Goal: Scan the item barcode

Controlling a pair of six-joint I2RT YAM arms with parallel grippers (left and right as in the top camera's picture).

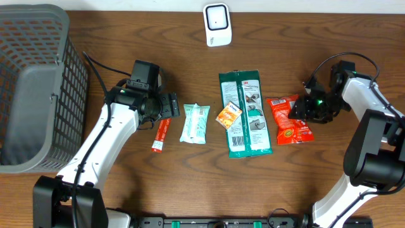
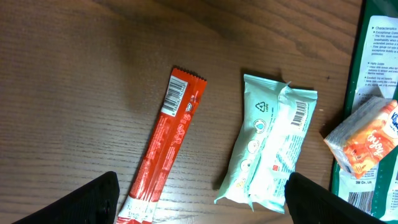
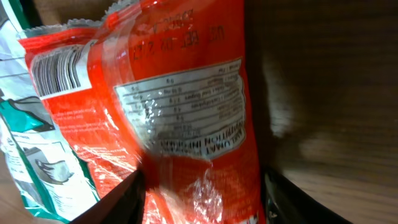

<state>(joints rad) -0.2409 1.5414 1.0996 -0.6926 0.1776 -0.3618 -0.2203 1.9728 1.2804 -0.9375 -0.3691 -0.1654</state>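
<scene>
**A:** Which item are we taking to the scanner (image 1: 216, 24)?

**B:** We judge it to be the red snack pouch (image 1: 290, 120). It lies flat on the tabletop (image 1: 190, 183) at the right end of the row, just beside the green package (image 1: 247, 114). Our right gripper (image 3: 200, 199) straddles it, one finger on each side.

**A:** Is it clamped?

**B:** We cannot tell. The fingers stand apart with the film between them, but the wrist view is blurred there.

**A:** How will the pouch handle?

**B:** We expect it to be light, soft and slick. The glossy film is crinkled and should flop if we pinch a corner. We would take it across its narrow width, clear of the barcode (image 3: 59, 71) near the crimped end, so that the stripes stay flat and uncovered.

**A:** And our left gripper (image 1: 169, 106)?

**B:** It is spread wide and holds nothing, over the red stick sachet (image 2: 165, 149) and near the mint wipes packet (image 2: 270, 146).

**A:** What about the containers?

**B:** There is only the grey mesh basket (image 1: 38, 82) on the far left. We see nothing in it.
</scene>
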